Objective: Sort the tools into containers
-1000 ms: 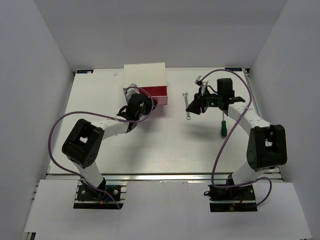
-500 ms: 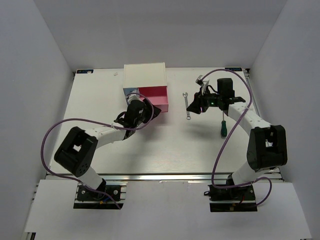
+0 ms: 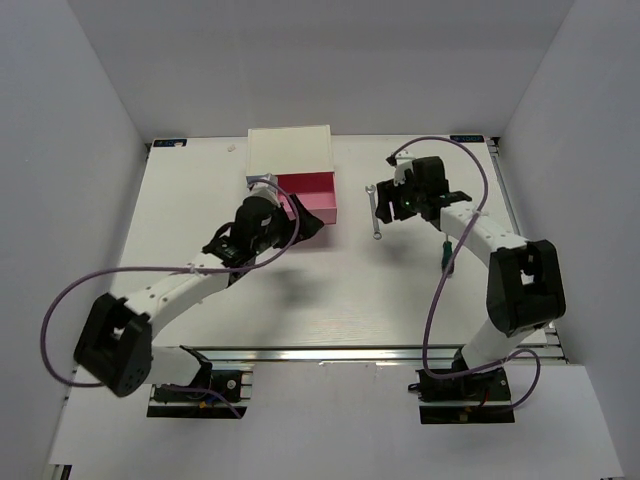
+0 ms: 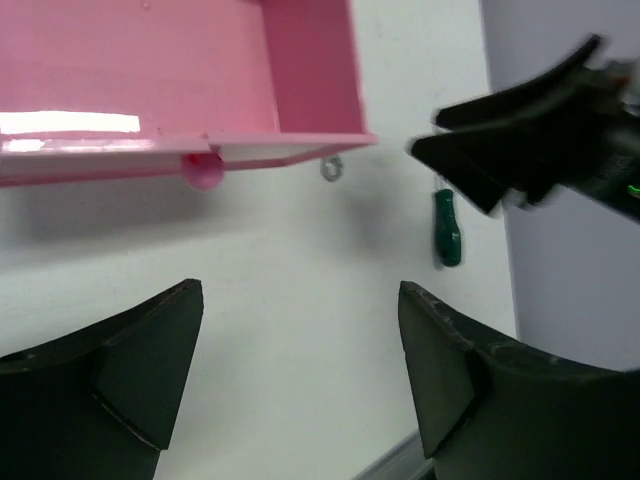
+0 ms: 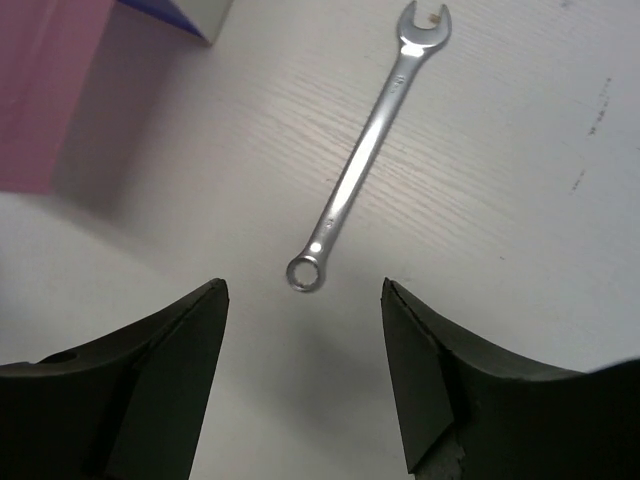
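Our right claw (image 5: 300, 322) is now lower, over the wrench (image 5: 365, 160).
It stands partly open and empty; the wrench lies flat on the table (image 5: 520, 260) near the pink drawer (image 5: 40, 90), so we should straddle its shaft before closing.

A white table (image 3: 330, 290) with a faint wood grain fills the middle of the overhead view. Plain pale grey walls close it in: a back wall (image 3: 320, 60) at twelve o'clock, a left wall (image 3: 60, 200) at nine and a right wall (image 3: 590, 200) at three. A small dark label (image 3: 170, 142) sits at the table's eleven o'clock corner, and another small label (image 3: 467, 137) at the one o'clock corner. Near the first, a tiny white speck (image 3: 232, 148) lies on the surface. A silver metal rail (image 3: 330, 354) runs along the six o'clock edge, with a flat white panel (image 3: 330, 420) just beyond it.
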You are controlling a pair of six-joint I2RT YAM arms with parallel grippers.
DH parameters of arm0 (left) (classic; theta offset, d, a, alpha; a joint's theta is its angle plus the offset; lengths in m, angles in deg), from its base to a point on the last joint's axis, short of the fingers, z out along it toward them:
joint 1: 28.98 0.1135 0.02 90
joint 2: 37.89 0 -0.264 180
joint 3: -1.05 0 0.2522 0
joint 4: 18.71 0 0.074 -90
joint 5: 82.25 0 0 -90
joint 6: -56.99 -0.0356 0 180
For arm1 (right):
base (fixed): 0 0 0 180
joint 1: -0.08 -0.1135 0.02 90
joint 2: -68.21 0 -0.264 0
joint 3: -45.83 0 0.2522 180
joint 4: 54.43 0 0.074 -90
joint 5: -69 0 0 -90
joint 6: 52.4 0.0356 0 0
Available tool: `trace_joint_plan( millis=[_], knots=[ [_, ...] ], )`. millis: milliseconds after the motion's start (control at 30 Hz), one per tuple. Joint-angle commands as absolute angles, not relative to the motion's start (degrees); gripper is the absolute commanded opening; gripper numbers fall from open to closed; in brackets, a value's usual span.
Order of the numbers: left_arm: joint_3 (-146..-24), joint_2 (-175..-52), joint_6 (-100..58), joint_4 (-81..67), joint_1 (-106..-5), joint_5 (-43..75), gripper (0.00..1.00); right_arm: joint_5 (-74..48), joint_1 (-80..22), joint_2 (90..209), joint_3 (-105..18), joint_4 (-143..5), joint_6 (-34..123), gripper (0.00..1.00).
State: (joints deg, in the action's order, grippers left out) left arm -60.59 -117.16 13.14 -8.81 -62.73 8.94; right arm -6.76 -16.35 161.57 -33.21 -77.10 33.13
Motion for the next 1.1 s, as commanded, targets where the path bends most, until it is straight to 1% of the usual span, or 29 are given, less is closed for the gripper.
trace_joint_plan(
  millis=[0, 33, 100, 133, 200, 233, 300, 333, 400, 433, 467, 567, 667, 700, 733, 833, 900, 1000, 1033, 1067],
  knots=[
    [-61.41, -106.14, 6.30, 0.30, -62.99, 10.65, 0.92, -19.83, -20.47, 166.09, -37.70, -76.63, 36.02, 0.69],
    [-60.97, -104.01, 5.76, 1.37, -62.99, 10.39, 0.96, -25.43, -21.62, 167.68, -38.76, -76.81, 36.54, 0.69],
    [-59.74, -99.44, 5.14, 4.69, -62.99, 7.77, 0.98, -28.46, -23.91, 171.37, -42.09, -78.56, 37.15, 0.68],
    [-58.34, -94.72, 5.14, 5.85, -62.99, 5.66, 0.98, -30.47, -24.27, 175.22, -45.94, -80.65, 38.98, 0.66],
    [-57.28, -89.95, 5.83, 9.87, -62.99, 1.36, 0.98, -30.93, -24.36, 179.80, -49.57, -82.51, 42.60, 0.64],
    [-56.32, -85.40, 6.28, 11.12, -63.08, -0.14, 0.98, -31.45, -24.36, 181.05, -52.02, -82.96, 43.39, 0.63],
    [-55.52, -81.16, 8.02, 15.67, -62.99, -2.61, 0.98, -32.68, -24.36, 184.20, -53.70, -83.05, 45.06, 0.61],
    [-54.65, -79.14, 8.99, 16.92, -62.99, -5.06, 0.98, -34.43, -24.36, 185.36, -55.89, -83.48, 45.33, 0.57],
    [-53.85, -73.60, 11.19, 20.51, -62.99, -6.74, 0.98, -36.72, -24.36, 188.34, -58.45, -84.36, 45.86, 0.54],
    [-53.50, -71.93, 11.90, 21.58, -62.99, -8.32, 0.98, -37.60, -24.27, 189.05, -59.42, -84.80, 45.94, 0.53],
    [-52.89, -68.95, 12.60, 22.72, -62.99, -9.03, 0.98, -38.39, -24.27, 189.32, -60.12, -84.72, 45.86, 0.52],
    [-52.70, -64.98, 14.54, 26.50, -62.99, -11.23, 0.98, -37.70, -24.18, 189.67, -59.43, -84.10, 44.98, 0.52],
    [-53.40, -64.18, 14.54, 28.71, -62.99, -12.46, 0.98, -35.25, -23.75, 190.90, -59.16, -85.06, 45.59, 0.49],
    [-53.76, -64.52, 14.45, 29.41, -62.99, -12.55, 0.98, -34.11, -23.57, 191.77, -58.90, -85.24, 45.94, 0.46],
    [-54.11, -64.96, 14.28, 29.59, -62.99, -12.64, 0.98, -33.31, -23.22, 192.04, -58.64, -85.51, 46.90, 0.40],
    [-55.78, -67.07, 13.05, 30.11, -62.99, -12.46, 0.98, -30.50, -22.25, 192.40, -56.09, -85.86, 47.44, 0.31],
    [-56.39, -68.12, 12.52, 30.12, -62.99, -12.38, 0.98, -28.57, -21.37, 192.57, -54.60, -86.38, 47.79, 0.28],
    [-56.22, -68.48, 12.17, 29.16, -62.99, -12.38, 0.98, -27.25, -19.88, 193.19, -53.63, -86.91, 48.49, 0.21],
    [-56.05, -68.39, 12.17, 28.89, -62.99, -12.38, 0.98, -27.15, -19.70, 193.02, -53.36, -87.35, 48.58, 0.15],
    [-56.05, -68.31, 12.17, 28.71, -62.99, -12.46, 0.98, -26.72, -19.18, 192.75, -52.93, -87.27, 48.50, 0.11]
  ],
)
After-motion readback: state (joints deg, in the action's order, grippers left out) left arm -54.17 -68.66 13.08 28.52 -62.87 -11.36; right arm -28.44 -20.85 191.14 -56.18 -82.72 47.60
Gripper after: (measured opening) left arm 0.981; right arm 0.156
